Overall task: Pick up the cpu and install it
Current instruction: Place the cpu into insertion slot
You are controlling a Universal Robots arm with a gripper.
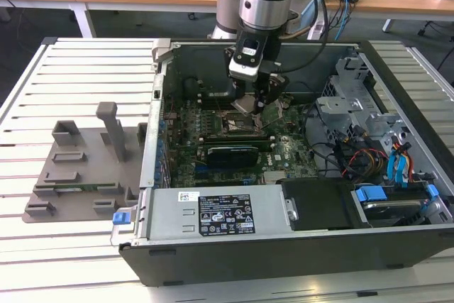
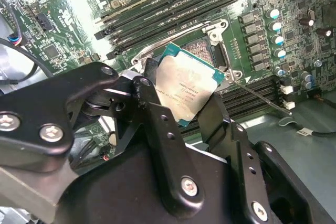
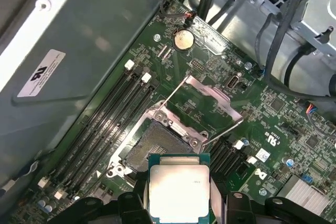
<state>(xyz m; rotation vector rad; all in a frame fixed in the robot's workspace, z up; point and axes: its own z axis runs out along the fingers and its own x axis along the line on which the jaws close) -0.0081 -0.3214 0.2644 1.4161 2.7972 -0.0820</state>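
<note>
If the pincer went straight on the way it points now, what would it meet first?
Probably the open socket on the motherboard: the pincer, shut on the cpu, points down at it with nothing visible between, though depth is hard to judge.

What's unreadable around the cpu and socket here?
cpu underside: faces away in both wrist views.
Part of the socket: covered by the cpu in the second wrist view.
cpu's gap to the socket: too small in the exterior view, gripper in front.
</note>
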